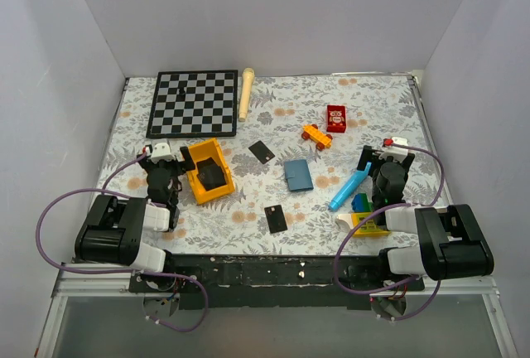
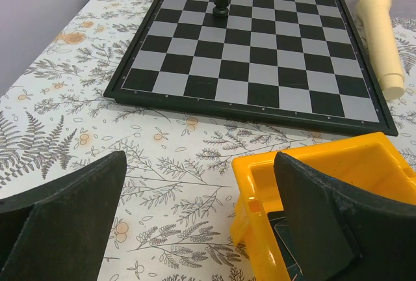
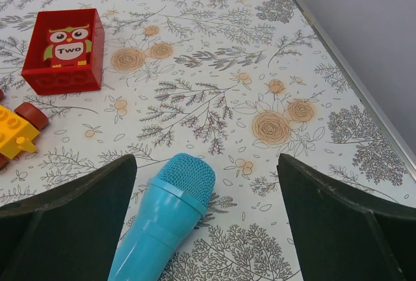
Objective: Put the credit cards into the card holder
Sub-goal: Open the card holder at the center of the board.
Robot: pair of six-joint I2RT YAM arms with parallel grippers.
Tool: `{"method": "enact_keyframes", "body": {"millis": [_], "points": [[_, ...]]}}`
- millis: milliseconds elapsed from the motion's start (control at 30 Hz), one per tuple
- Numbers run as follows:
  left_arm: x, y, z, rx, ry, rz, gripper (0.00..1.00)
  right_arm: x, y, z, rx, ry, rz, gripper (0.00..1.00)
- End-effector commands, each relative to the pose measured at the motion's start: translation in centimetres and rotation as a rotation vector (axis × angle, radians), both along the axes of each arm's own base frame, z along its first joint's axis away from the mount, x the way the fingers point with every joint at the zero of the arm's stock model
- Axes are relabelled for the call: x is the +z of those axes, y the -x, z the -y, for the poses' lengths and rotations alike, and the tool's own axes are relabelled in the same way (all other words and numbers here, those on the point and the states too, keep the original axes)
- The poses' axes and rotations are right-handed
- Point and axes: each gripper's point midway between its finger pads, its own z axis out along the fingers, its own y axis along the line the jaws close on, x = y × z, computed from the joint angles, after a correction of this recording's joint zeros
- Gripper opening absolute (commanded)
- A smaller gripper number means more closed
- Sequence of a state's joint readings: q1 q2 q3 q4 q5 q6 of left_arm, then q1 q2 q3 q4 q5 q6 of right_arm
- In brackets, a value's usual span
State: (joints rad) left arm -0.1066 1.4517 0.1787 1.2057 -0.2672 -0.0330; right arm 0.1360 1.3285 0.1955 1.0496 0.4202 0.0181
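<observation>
Two black credit cards lie flat on the floral table: one (image 1: 262, 152) mid-table, one (image 1: 276, 219) nearer the front edge. The slate-blue card holder (image 1: 298, 175) lies shut between them, slightly right. My left gripper (image 1: 166, 159) (image 2: 198, 222) is open and empty at the left, its right finger over the rim of a yellow bin (image 2: 312, 164). My right gripper (image 1: 383, 157) (image 3: 205, 222) is open and empty at the right, with the head of a blue toy microphone (image 3: 172, 209) on the table below it, untouched. Neither wrist view shows the cards or the holder.
The yellow bin (image 1: 192, 177) holds a dark object. A chessboard (image 1: 193, 103) with one black piece (image 2: 221, 0) and a cream toy microphone (image 1: 246, 93) lie at the back. A red owl box (image 1: 336, 118), an orange toy car (image 1: 315, 136) and coloured blocks (image 1: 362, 209) lie at the right.
</observation>
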Motion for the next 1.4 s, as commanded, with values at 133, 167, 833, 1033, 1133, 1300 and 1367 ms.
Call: {"method": "enact_keyframes", "body": {"millis": [133, 167, 833, 1033, 1133, 1300, 1367], "points": [[1.2, -0.6, 0.1, -0.009, -0.006, 0.032, 0.98, 1.7, -1.0, 0.6, -0.02, -0.013, 0.042, 0.98], [1.2, -0.6, 0.1, -0.01, -0.006, 0.033, 0.98, 1.7, -1.0, 0.5, -0.019, -0.013, 0.043, 0.98], [6.6, -1.7, -1.4, 0.111, 0.047, -0.015, 0.98, 3.5, 0.3, 1.2, -0.057, -0.019, 0.085, 0.98], [11.0, -0.8, -5.2, 0.389, 0.118, -0.091, 0.98, 5.1, 2.4, 3.7, -0.36, -0.246, -0.099, 0.98], [10.7, 2.1, -8.9, 0.686, 0.248, -0.133, 0.98, 6.5, 2.2, 4.0, -0.419, -0.264, -0.141, 0.98], [11.0, 1.8, -9.2, 0.6, 0.233, -0.239, 0.98, 7.8, 2.5, 4.3, -0.422, -0.224, -0.201, 0.64], [11.1, 1.7, -8.9, 0.574, 0.227, -0.258, 0.98, 8.2, 2.5, 4.1, -0.412, -0.234, -0.207, 0.47]]}}
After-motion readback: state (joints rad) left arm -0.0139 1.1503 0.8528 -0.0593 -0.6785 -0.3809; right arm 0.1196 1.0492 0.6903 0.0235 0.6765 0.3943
